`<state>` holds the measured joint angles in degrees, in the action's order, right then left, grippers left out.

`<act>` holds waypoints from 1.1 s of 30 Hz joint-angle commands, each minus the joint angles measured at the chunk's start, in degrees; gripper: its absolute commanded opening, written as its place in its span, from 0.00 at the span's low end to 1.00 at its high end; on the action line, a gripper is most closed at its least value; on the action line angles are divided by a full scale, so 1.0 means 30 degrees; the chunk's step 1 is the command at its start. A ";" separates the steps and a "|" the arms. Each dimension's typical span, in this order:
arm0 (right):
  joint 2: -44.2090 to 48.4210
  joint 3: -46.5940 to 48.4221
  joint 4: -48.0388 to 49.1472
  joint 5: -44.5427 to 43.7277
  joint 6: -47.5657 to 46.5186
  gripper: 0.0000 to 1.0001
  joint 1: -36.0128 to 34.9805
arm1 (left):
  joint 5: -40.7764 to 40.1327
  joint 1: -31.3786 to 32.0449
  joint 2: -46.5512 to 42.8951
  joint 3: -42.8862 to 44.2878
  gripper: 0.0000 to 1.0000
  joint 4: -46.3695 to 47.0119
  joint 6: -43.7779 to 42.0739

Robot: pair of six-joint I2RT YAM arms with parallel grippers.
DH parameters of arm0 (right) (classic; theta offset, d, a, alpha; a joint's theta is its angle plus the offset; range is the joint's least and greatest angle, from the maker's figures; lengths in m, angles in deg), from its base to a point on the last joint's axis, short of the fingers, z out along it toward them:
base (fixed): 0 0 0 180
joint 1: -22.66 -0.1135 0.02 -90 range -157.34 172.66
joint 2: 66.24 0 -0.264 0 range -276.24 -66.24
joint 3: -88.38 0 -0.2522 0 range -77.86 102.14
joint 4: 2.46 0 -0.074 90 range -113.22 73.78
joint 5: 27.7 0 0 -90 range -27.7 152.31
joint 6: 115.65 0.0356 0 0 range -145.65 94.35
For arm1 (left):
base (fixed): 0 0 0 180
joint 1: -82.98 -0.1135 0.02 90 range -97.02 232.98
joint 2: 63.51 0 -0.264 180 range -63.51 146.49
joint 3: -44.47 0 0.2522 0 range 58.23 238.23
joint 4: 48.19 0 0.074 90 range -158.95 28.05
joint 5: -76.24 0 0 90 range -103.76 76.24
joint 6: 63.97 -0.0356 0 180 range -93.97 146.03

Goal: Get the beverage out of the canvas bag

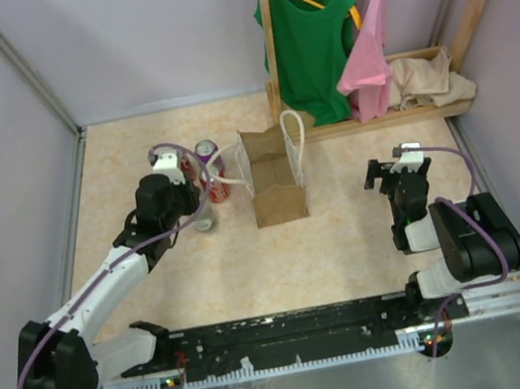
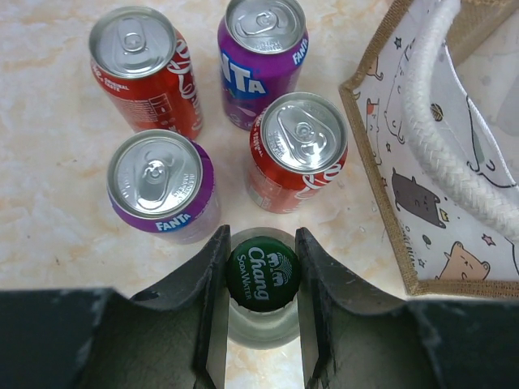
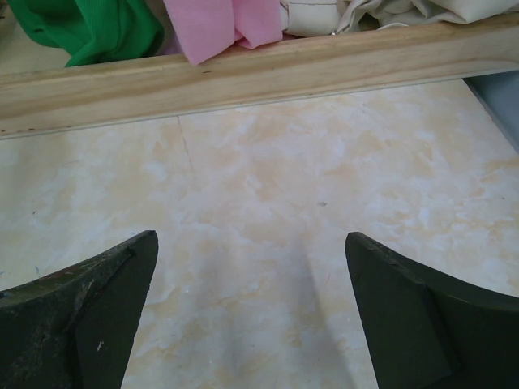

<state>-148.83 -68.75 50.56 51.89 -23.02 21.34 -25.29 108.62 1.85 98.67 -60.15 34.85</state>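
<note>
The canvas bag (image 1: pixel 275 180) stands upright mid-table with white looped handles; its rim and cartoon-print lining show at the right of the left wrist view (image 2: pixel 381 154). My left gripper (image 2: pixel 261 271) is shut on the green "Chang Soda Water" cap of a clear glass bottle (image 2: pixel 263 272), which stands on the table left of the bag (image 1: pixel 205 222), outside it. The left gripper (image 1: pixel 196 204) hovers over that bottle. My right gripper (image 3: pixel 251 243) is open and empty over bare table, right of the bag (image 1: pixel 388 175). The bag's inside is partly visible.
Several cans stand just beyond the bottle: two red cola cans (image 2: pixel 146 69) (image 2: pixel 300 150) and two purple Fanta cans (image 2: pixel 263 57) (image 2: pixel 162 186). A wooden rack (image 3: pixel 243 77) at the back right holds a green shirt (image 1: pixel 308 35), a pink cloth (image 1: pixel 374 43) and a beige cloth heap (image 1: pixel 426 79).
</note>
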 commanded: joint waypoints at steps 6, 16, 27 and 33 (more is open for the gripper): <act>-0.0010 0.0375 0.0971 -0.0059 0.0026 0.99 0.0031 | 0.1216 -0.0051 0.0363 0.1397 0.00 0.2277 -0.0555; -0.0005 0.0393 0.0971 -0.0048 0.0023 0.99 0.0032 | 0.2941 -0.0037 0.0620 0.1765 0.42 0.0737 -0.0870; -0.0010 0.0389 0.0971 -0.0073 0.0019 0.99 0.0031 | 0.2176 -0.0037 -0.0336 0.1835 0.82 -0.0608 -0.0819; -0.0010 0.0393 0.0971 -0.0065 0.0027 0.99 0.0045 | 0.0703 -0.0052 -0.1036 0.2586 0.86 -0.1137 -0.1073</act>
<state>-148.83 -68.75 50.56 51.89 -23.02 21.34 -19.58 108.62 1.20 102.65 -62.48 32.25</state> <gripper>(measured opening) 0.990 0.847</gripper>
